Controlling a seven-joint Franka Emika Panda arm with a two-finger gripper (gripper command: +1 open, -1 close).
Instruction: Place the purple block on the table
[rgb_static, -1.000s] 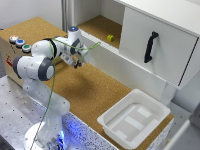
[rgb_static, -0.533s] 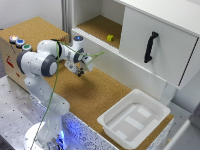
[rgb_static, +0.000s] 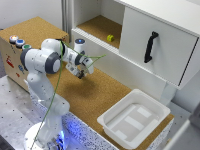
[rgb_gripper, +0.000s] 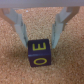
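In the wrist view the purple block (rgb_gripper: 39, 54), a dark cube with yellow letters on its faces, sits between my two fingers (rgb_gripper: 20, 29), which press on its sides. My gripper (rgb_gripper: 40, 42) is shut on it. Below it lies the speckled cork table (rgb_gripper: 12, 65). In the exterior view my gripper (rgb_static: 81, 71) hangs low over the table (rgb_static: 95, 92), in front of the white cabinet's open shelf. The block is too small to make out there.
A small yellow-green object (rgb_static: 110, 37) lies on the cabinet's cork shelf. The cabinet door with a black handle (rgb_static: 151, 46) stands to the exterior view's right. A white tray (rgb_static: 107, 122) sits at the table's near right. A button box (rgb_static: 15, 42) is at the left.
My arm has moved mainly down toward the table, with the block still between the fingers.
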